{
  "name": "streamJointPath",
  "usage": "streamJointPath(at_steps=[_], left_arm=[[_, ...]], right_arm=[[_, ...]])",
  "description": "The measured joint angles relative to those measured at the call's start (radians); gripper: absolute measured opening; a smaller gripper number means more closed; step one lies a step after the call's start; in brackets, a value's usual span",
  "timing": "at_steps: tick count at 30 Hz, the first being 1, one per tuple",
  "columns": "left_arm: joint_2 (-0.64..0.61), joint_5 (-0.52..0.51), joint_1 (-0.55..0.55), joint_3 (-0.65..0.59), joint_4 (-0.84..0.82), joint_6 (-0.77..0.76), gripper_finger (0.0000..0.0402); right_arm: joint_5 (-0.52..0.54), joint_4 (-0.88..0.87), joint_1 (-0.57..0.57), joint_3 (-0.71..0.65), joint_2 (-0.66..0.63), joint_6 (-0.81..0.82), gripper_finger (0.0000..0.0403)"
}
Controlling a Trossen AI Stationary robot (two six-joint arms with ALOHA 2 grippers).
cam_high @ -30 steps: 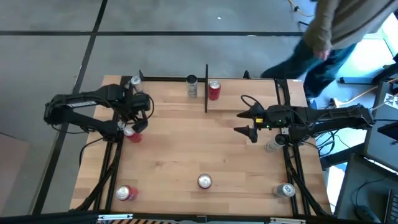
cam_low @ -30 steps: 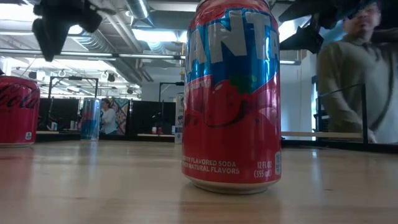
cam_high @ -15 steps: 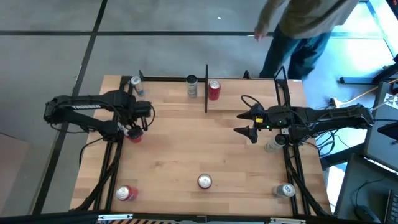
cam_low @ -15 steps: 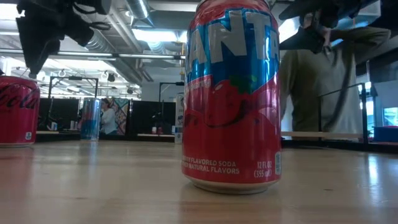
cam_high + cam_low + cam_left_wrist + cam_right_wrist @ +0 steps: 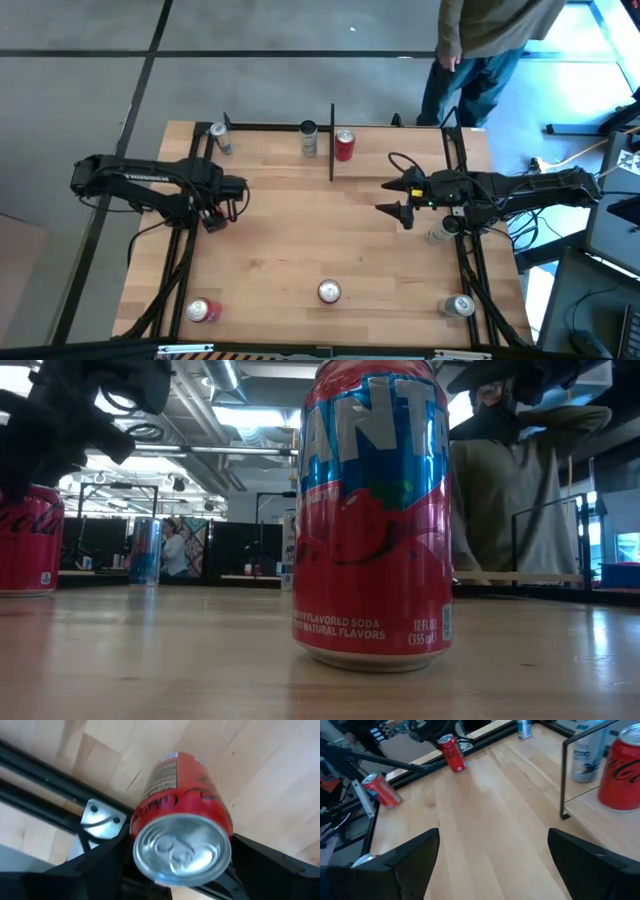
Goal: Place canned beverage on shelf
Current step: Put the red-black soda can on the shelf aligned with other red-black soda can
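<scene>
A red Coca-Cola can [image 5: 180, 815] stands upright on the table near its left edge. My left gripper [image 5: 213, 208] points down over it, open. One finger [image 5: 97, 867] stands on each side of the can's top [image 5: 176, 851]; I see no touch. In the low view this gripper [image 5: 45, 435] hangs above the can [image 5: 25, 540]. My right gripper [image 5: 398, 207] hovers open at mid-right and holds nothing. The shelf [image 5: 332, 142] runs along the far edge. A red can [image 5: 344, 146] stands on it, and a silver can on the table left of its upright panel.
A blue can [image 5: 220, 138] stands at the far left. A red can [image 5: 203, 310] stands near the front left. The Fanta can [image 5: 329, 291] and a silver can [image 5: 460, 305] stand near the front, another [image 5: 437, 233] under my right arm. A person [image 5: 480, 40] stands beyond the far right corner.
My left gripper has come down over the red Coca-Cola can and rolled a little, staying open, so its fingers now flank the can's top. The can has not moved. The person behind the table has walked from the far right toward the shelf's right end.
</scene>
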Motion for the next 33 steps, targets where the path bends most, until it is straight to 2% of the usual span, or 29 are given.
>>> streamJointPath(at_steps=[4, 9, 14, 20, 28, 33], left_arm=[[0.001, 0.002, 0.0, -0.024, 0.023, 0.025, 0.0323], [0.001, 0.017, 0.001, -0.015, 0.032, 0.026, 0.0266], [0.021, 0.074, -0.003, 0.091, 0.039, -0.034, 0.0257], [0.139, 0.053, -0.043, 0.381, 0.041, -0.085, 0.0257], [0.459, 0.032, -0.099, 0.85, 0.026, -0.028, 0.0257], [0.633, 0.028, -0.12, 1.099, -0.009, 0.006, 0.0257]], right_arm=[[0.014, 0.0, 0.0, 0.0, 0.0, 0.0, 0.036], [0.027, -0.004, 0.0, 0.0, 0.0, 0.0, 0.036], [0.05, -0.005, 0.0, 0.0, 0.0, 0.0, 0.036], [0.029, 0.004, 0.0, 0.0, 0.003, -0.002, 0.036], [-0.131, 0.161, 0.001, 0.0, 0.075, -0.08, 0.036], [-0.178, 0.251, 0.001, 0.007, 0.137, -0.138, 0.036]])
